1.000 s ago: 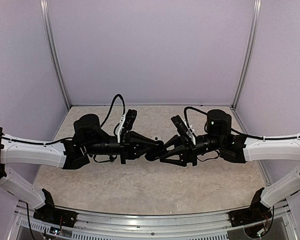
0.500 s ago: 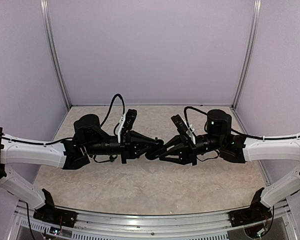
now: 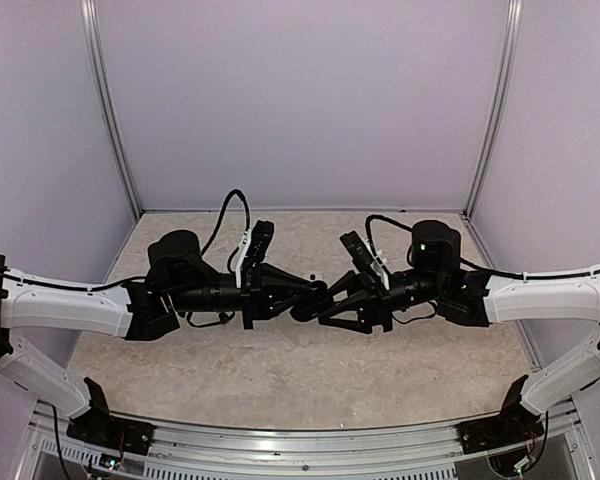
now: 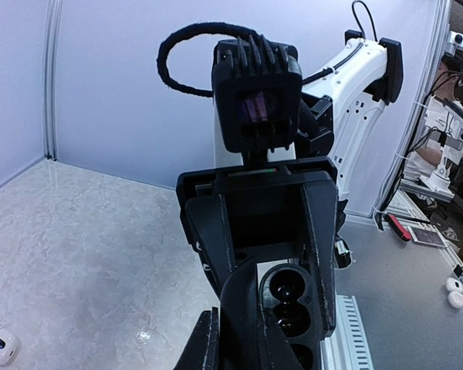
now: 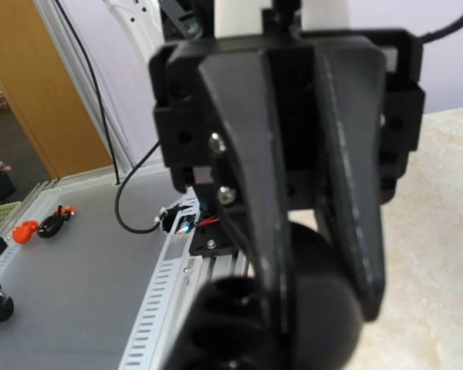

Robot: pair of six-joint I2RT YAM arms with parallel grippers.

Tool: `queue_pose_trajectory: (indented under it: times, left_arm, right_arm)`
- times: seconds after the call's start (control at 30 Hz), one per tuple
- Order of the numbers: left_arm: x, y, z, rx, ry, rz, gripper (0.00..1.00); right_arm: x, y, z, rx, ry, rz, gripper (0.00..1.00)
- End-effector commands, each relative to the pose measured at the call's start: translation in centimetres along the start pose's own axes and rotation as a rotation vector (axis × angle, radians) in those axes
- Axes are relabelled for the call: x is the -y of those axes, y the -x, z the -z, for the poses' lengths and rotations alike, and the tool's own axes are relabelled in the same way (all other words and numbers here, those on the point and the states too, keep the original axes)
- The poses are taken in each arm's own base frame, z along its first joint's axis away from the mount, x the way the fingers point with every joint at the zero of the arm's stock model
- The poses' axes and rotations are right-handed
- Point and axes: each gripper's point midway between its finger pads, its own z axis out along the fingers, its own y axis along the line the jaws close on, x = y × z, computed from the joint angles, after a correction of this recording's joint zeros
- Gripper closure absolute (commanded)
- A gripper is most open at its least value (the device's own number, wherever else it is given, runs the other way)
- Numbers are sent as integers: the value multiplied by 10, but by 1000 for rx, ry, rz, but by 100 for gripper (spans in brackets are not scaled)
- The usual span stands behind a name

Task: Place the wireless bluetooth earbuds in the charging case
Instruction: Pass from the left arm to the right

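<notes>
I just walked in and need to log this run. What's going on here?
Both arms are held above the table, with the left gripper and right gripper meeting tip to tip in mid-air. Between their fingers is the open charging case, its dark sockets facing the left wrist camera. The left gripper is the one that grips it, and no earbuds can be made out, seated or loose.

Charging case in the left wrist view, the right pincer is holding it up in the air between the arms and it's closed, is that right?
Not closed. The charging case is open: the left wrist view shows its round sockets. The left pincer, not the right, holds it in the air between the arms.
</notes>
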Motion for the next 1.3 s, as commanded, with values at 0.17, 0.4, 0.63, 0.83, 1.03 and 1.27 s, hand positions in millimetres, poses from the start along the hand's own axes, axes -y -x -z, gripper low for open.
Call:
queue_pose_trajectory:
  times: [0.17, 0.4, 0.63, 0.83, 1.03, 1.27]
  left_arm:
    - [6, 11, 3, 37, -7, -50, 96]
    - [7, 10, 2, 33, -4, -58, 96]
    - [5, 10, 2, 31, 4, -61, 96]
    - [4, 7, 0, 24, 7, -60, 96]
    - [3, 7, 1, 21, 12, -57, 96]
    - [-2, 5, 2, 18, 27, -35, 85]
  right_arm:
    - [6, 2, 0, 10, -11, -23, 64]
    - [9, 3, 0, 21, -11, -54, 64]
    - [7, 4, 0, 22, -3, -49, 61]
    - [7, 4, 0, 18, -3, -44, 65]
    - [8, 2, 1, 14, -11, -33, 77]
    - [7, 0, 4, -1, -26, 40, 86]
